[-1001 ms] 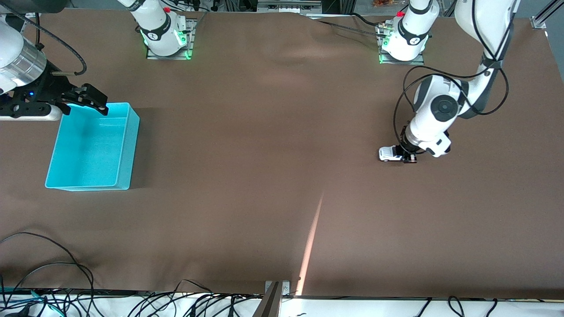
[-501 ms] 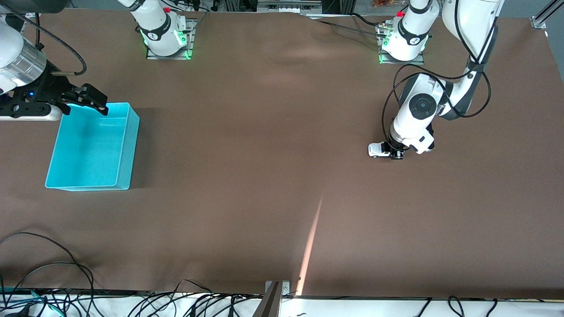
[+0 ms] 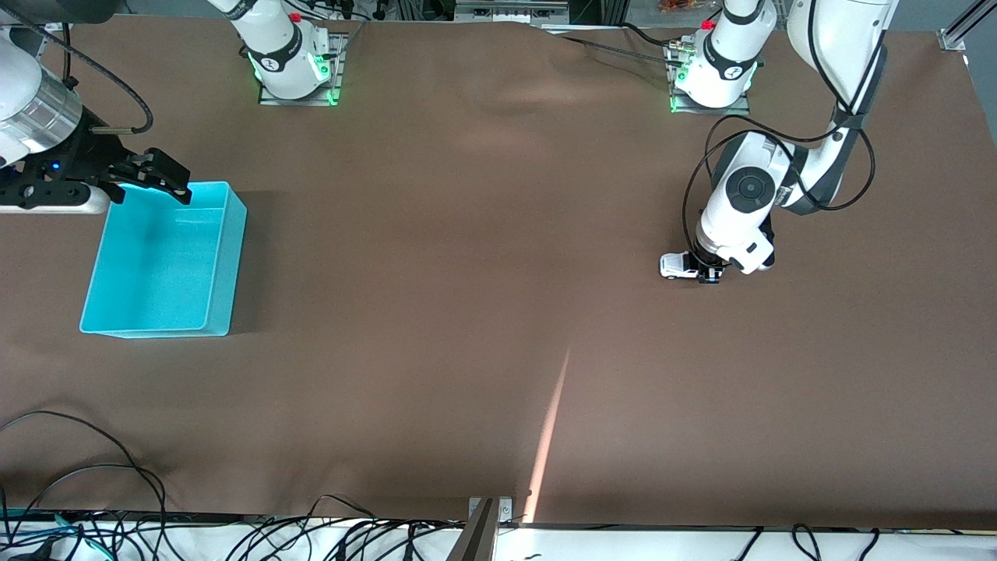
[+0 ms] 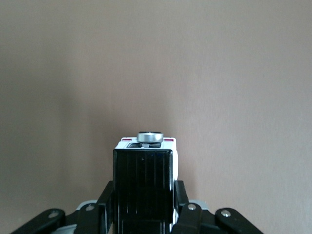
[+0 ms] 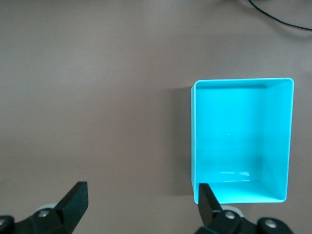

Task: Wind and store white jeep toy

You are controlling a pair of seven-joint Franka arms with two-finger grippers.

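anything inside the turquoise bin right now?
Nothing visible inside the turquoise bin: bare floor in both views. The right pincer hangs open over one corner, hiding a little of it. The white jeep toy sits in the shut left pincer.

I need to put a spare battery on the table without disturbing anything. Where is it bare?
Bare cloth lies between the turquoise bin and the white jeep toy, which the left end effector grips. It is crowded at the jeep and at the bin, under the open right end effector.
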